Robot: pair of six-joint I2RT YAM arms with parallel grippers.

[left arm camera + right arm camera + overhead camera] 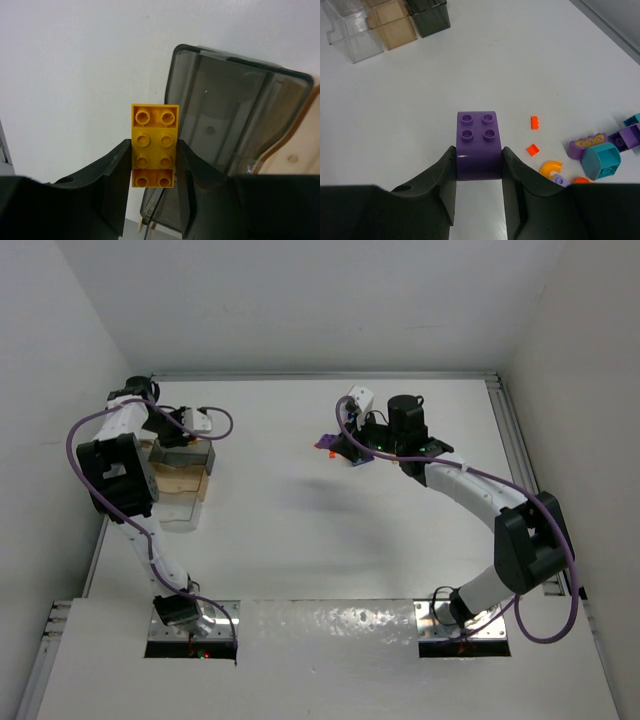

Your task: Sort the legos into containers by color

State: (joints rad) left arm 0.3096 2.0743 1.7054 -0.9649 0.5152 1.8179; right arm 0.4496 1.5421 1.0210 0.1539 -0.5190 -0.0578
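The left arm (120, 475) and the right arm (530, 540) are bolted at the near edge of the white table (300, 540). Each is bent at the elbow and stretched toward the far half, the left along the left side, the right curling in from the right. One brick is clamped in each hand. In the left hand (155, 150) a yellow rectangular plastic brick (155, 131) is gripped by its long sides, its eight round studs, set in two columns, turned to the wrist camera. Just behind it a smoky dark translucent bin (235, 115) is seen, with a tan bin (295, 157) beside it on the right. In the right hand (479, 156) a purple plastic brick (478, 131) with four studs and a rounded front is pinched; it is held up off the table. Beyond it two tiny orange pieces (535, 122) lie apart on the table, and to their right a cluster of loose legos (600, 160) is found, teal, purple and yellow, partly cut off by the frame. Farthest off, three bins are counted in a row, the third a clear bin (350, 35).
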